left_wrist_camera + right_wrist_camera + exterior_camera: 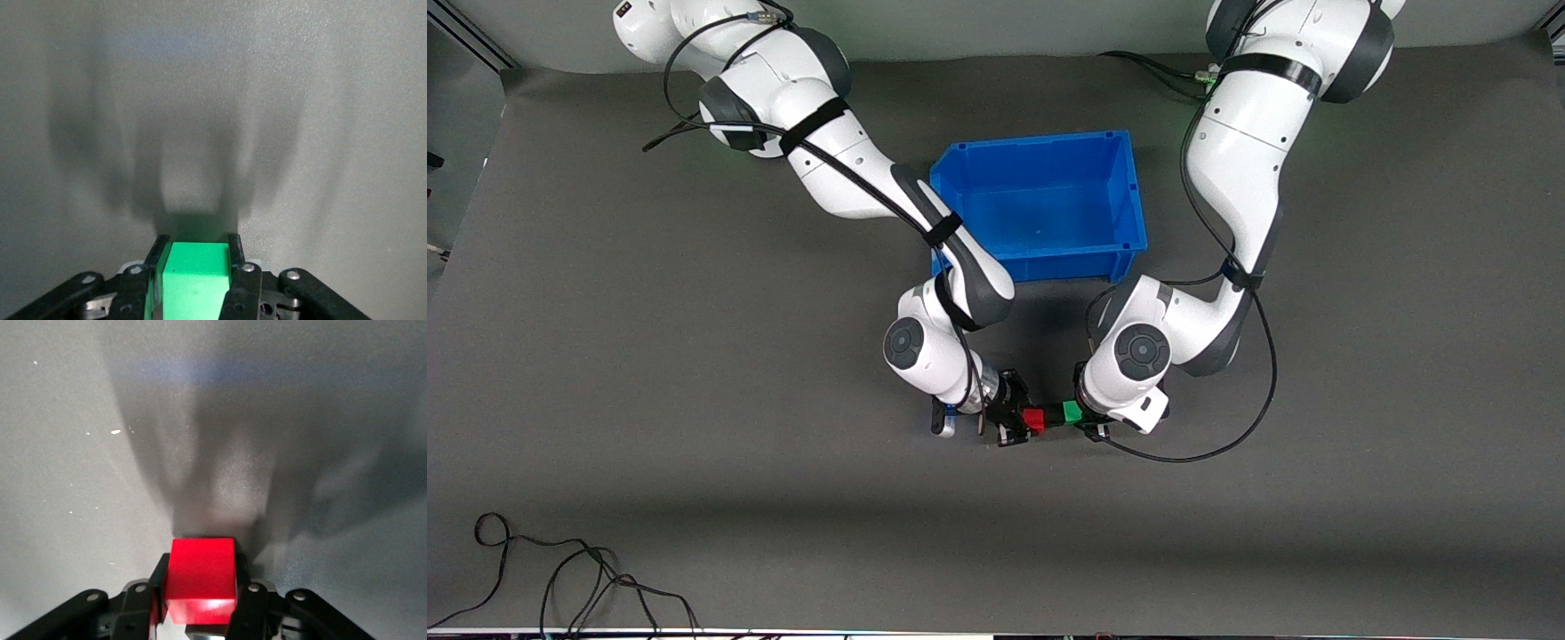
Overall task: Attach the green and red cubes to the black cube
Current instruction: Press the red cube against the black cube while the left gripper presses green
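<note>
Both arms reach in over the grey mat [649,356] and meet just nearer the front camera than the blue bin [1049,209]. The bin sits at about 12 o'clock from that meeting point.

The right gripper [1021,418] comes in from the right arm's end and is clamped on the red cube [1034,420]. In the right wrist view its 2 fingers [157,587] press against the red cube [201,577] on either side.

The left gripper [1083,418] comes in from the left arm's end and is clamped on the green cube [1072,412]. In the left wrist view the green cube [195,280] fills the gap between the 2 fingers [237,260].

In the front view the 2 coloured cubes face each other, red at 9 o'clock and green at 3 o'clock. A short dark piece [1054,414] lies between them; whether it is the black cube cannot be told. Neither wrist view shows it, only mat and shadow ahead of each held cube.
</note>
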